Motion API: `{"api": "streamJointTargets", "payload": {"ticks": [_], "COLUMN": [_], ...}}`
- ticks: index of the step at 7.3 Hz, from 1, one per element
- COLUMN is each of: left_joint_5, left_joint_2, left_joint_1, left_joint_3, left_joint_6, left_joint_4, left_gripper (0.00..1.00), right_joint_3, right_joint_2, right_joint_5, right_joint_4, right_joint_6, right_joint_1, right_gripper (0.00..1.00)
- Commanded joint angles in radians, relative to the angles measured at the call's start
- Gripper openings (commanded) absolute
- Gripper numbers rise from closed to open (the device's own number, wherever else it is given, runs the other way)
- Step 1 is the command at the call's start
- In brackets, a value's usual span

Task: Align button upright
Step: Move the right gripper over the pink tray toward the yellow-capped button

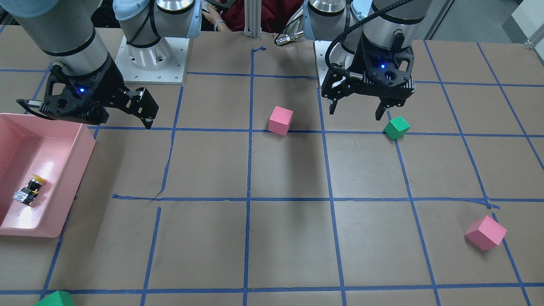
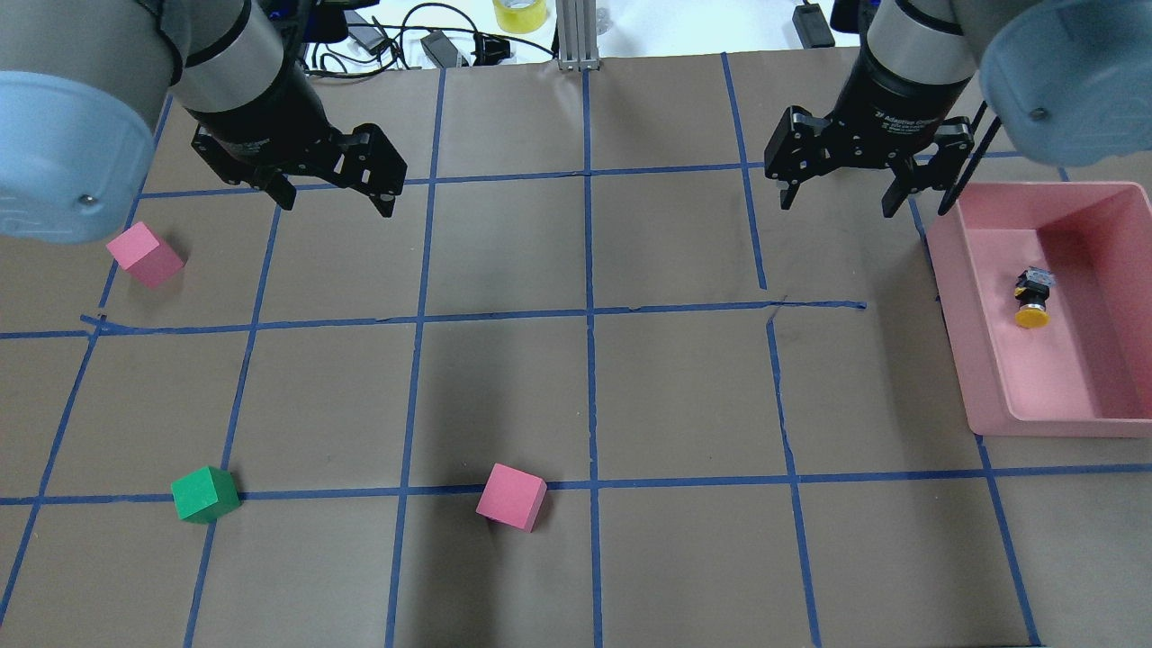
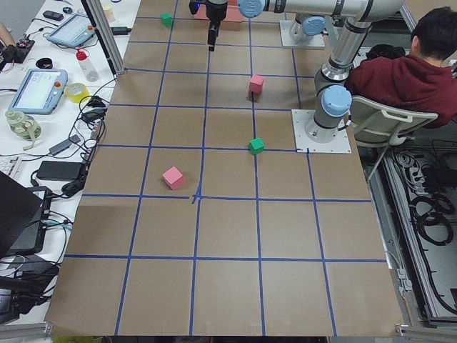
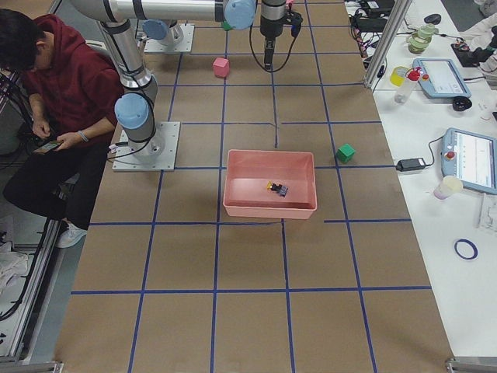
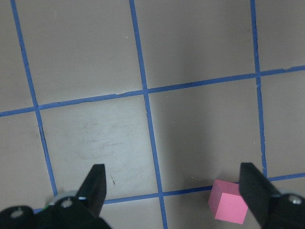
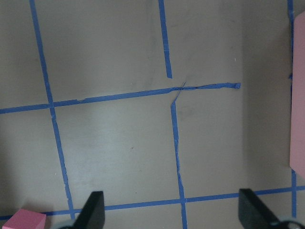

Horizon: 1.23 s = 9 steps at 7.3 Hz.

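Hovering agape: L pincer (image 2: pixel 336 202), R pincer (image 2: pixel 838 207).

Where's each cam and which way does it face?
Front-facing: across the table, facing the bases at top; left end effector on view's right.
Overhead: behind the bases, looking forward-down; right end effector near pink bin.
Exterior left: table's left end, looking along it; bases at right.
Exterior right: table's right end; bases at left.
Left wrist: down past its fingertips; pink cube.
Right wrist: same; bin edge at right.
Shared: overhead and front-facing both show the button in the bin.
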Motion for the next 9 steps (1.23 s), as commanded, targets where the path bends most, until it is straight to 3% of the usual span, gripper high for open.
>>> {"api": "streamJointTargets", "payload": {"ticks": [1,9], "left_joint_5": [0.001,0.006], "left_joint_2": [0.0,0.005], "left_joint_1": [0.017,0.018], "left_joint_3": [0.001,0.001], "left_joint_6": [-0.001,-0.009], "left_joint_4": [0.0,0.0], "left_gripper": [1.0,1.0], "right_joint_3": [0.012,0.018], "right_joint_2": [-0.006,0.003], "right_joint_5": [-0.015,-0.019], "right_joint_4": [0.001,0.007], "right_joint_6": [-0.001,0.011], "right_joint_1": [0.033,0.019], "right_gripper": [1.0,1.0]}}
